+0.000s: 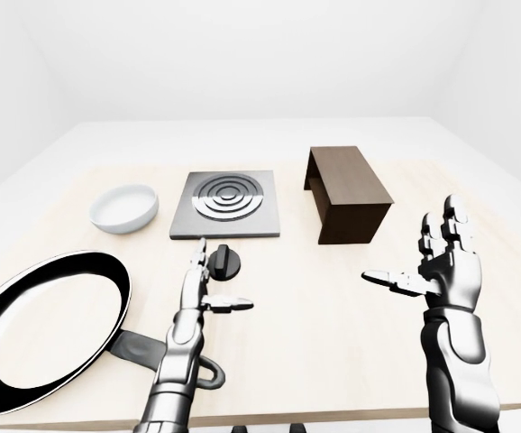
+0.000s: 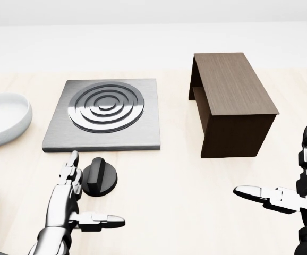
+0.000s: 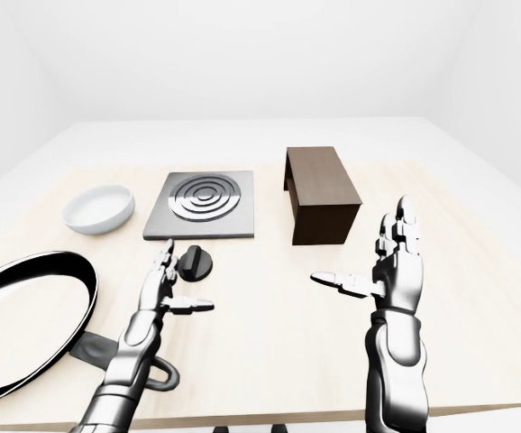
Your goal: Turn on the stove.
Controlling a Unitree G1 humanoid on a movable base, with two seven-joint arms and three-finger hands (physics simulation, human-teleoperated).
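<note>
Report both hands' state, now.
Left hand: open, empty, fingertips beside the knob.
Right hand: open, empty, raised off the table.

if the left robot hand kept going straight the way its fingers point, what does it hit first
Probably the stove. The open left robot hand points up the head view, its fingertips just left of the black knob, so it likely slips past it, though depth is unclear.
</note>
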